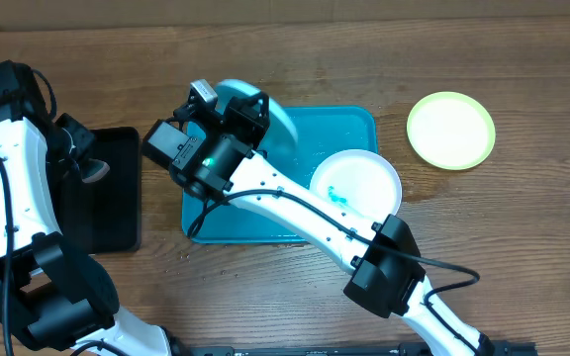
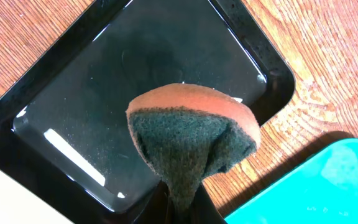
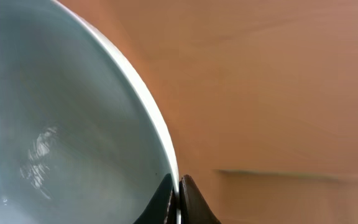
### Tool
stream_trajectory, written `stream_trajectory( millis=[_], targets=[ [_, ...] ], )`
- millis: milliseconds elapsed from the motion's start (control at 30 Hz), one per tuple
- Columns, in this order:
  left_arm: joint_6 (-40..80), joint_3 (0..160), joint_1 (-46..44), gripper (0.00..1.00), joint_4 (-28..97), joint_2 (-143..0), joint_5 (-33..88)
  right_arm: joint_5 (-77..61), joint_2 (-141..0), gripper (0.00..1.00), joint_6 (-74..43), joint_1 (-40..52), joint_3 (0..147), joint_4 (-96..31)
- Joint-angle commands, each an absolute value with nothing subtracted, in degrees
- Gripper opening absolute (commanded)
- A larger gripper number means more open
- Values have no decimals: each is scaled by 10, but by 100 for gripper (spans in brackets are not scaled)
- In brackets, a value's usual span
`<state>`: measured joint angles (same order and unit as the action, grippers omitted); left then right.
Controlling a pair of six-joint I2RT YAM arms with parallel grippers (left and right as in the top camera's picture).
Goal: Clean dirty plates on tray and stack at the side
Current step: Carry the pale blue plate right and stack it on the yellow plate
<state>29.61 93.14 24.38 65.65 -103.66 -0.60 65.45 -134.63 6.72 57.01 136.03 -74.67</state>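
The right gripper (image 3: pixel 179 194) is closed on the rim of the light blue plate (image 3: pixel 61 124). Its two dark fingers pinch the thin edge at the bottom of the right wrist view. In the overhead view this plate (image 1: pixel 278 133) is tilted up at the upper left part of the turquoise tray (image 1: pixel 349 124), in the middle of the frame, and the right arm partly hides it.

The white plate (image 1: pixel 356 183) lies flat in the right half of the tray and has small teal smears (image 1: pixel 339 195) near its centre. The yellow-green plate (image 1: pixel 450 130) lies alone on the wooden table (image 1: pixel 522 227), in the upper right of the frame, well apart from the tray.

At the left of the frame, the left gripper (image 2: pixel 180 200) is clamped on a sponge (image 2: pixel 191 134) with an orange body and a dark green scouring face. The sponge hangs above the black tray (image 2: pixel 73 118). It does not touch the tray. A corner of the turquoise tray shows in the lower right of the left wrist view.
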Motion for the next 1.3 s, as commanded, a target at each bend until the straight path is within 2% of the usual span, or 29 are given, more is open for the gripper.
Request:
stream_trajectory(
  millis=[0,167,233,400,533,800,1000,1133,1167,1200,1233,1267],
  targets=[
    [274,930,244,4,658,-1039,3,413,-1324,4,53,532,1372,-738],
    [274,930,244,4,656,-1039,3,377,-1285,4,-60,470,1400,-775],
    [274,930,244,4,656,-1039,4,325,-1260,4,-65,433,1406,-787],
    [272,930,244,4,656,-1039,11,78,-1207,4,-65,270,1406,-842],
    [272,930,244,4,656,-1039,11,-32,-1210,4,-65,125,1401,-908],
    [272,930,244,4,651,-1039,11,-52,-1213,4,-92,-91,1332,-941],
    [272,930,244,4,651,-1039,11,-46,-1213,4,-92,-174,1233,-880],
    [272,930,244,4,650,-1039,11,-47,-1213,4,-92,-193,1162,-824],
    [272,930,244,4,650,-1039,11,-49,-1213,7,-92,-193,1146,-808],
    [272,930,244,4,650,-1039,11,-49,-1213,15,-92,-193,1132,-792],
    [272,930,244,4,649,-1039,11,-49,-1213,31,-92,-192,1117,-775],
    [272,930,244,4,649,-1039,12,-50,-1213,37,-92,-190,1106,-760]
  ],
)
